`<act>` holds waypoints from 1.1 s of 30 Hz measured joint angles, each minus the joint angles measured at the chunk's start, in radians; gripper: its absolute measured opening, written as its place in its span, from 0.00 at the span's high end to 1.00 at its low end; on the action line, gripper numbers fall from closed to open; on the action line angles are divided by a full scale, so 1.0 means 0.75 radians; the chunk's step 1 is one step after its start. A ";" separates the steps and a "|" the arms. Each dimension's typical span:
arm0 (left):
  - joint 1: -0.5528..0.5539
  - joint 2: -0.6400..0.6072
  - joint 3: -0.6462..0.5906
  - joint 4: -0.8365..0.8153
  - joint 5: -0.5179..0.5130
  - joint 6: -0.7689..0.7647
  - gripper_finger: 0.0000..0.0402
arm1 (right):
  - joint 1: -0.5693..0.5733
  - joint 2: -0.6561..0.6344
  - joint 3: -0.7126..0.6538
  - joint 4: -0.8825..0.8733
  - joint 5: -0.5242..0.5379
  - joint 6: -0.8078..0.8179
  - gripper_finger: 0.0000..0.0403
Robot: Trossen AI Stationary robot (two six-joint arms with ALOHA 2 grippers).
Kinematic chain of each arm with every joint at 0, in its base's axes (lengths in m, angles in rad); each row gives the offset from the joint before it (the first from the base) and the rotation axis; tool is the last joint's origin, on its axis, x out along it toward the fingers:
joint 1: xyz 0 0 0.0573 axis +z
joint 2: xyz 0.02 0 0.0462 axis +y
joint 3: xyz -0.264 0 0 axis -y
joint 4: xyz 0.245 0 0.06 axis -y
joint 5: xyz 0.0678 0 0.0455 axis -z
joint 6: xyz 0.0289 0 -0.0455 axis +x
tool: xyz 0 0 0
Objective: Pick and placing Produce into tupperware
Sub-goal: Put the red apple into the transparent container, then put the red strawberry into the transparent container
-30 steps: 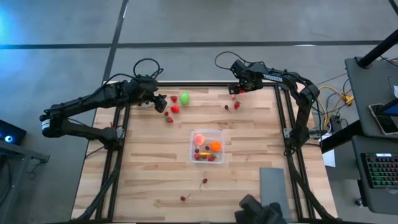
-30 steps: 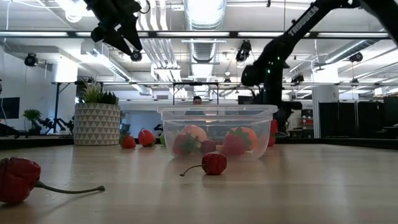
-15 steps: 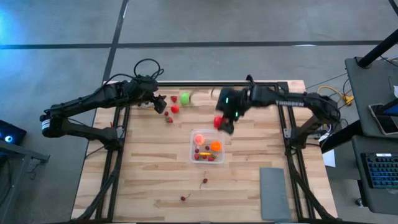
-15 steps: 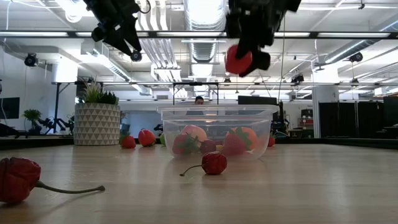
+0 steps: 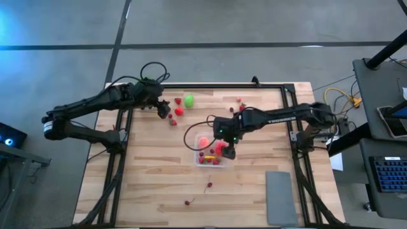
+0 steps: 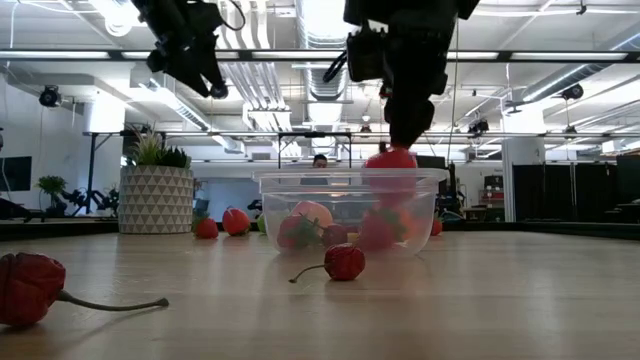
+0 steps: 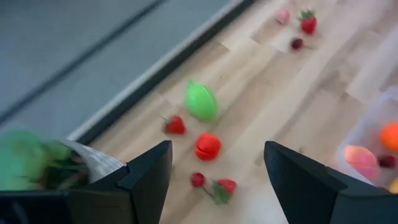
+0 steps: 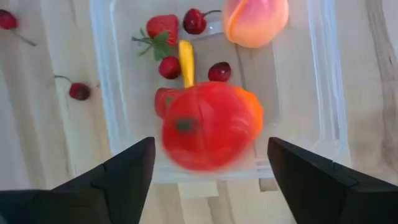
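Right tool [image 5: 227,147] open, arm outstretched — left tool [image 5: 163,108] open.

Overhead, table-level, two wrist cams share tupperware [image 5: 212,150]

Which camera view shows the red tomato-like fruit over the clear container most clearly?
The right wrist view: the red fruit sits mid-frame above the container. The low view shows it at the rim, beneath the right gripper. The high view shows a small red spot; the left wrist view misses it.

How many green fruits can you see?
1. The green fruit lies on the table beside red pieces. None shows in the tupperware, though the fruit there may hide some.
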 joint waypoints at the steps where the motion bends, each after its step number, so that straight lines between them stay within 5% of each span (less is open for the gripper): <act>1: 0.000 0.008 0.000 -0.010 0.029 -0.001 0.40 | 0.002 0.011 0.008 -0.003 0.003 0.004 0.24; 11: 0.000 0.097 -0.002 -0.067 0.063 -0.001 0.40 | -0.013 0.007 0.064 -0.113 0.146 0.114 0.08; 20: 0.000 0.324 -0.156 -0.024 0.069 0.279 0.40 | -0.077 -0.068 0.197 -0.390 0.863 0.288 0.09; 27: -0.001 0.494 -0.297 0.121 0.078 0.600 0.40 | -0.160 -0.217 0.226 -0.370 0.886 0.265 0.09; 33: 0.000 0.538 -0.324 0.246 0.110 0.673 0.40 | -0.241 -0.372 0.226 -0.370 0.886 0.229 0.09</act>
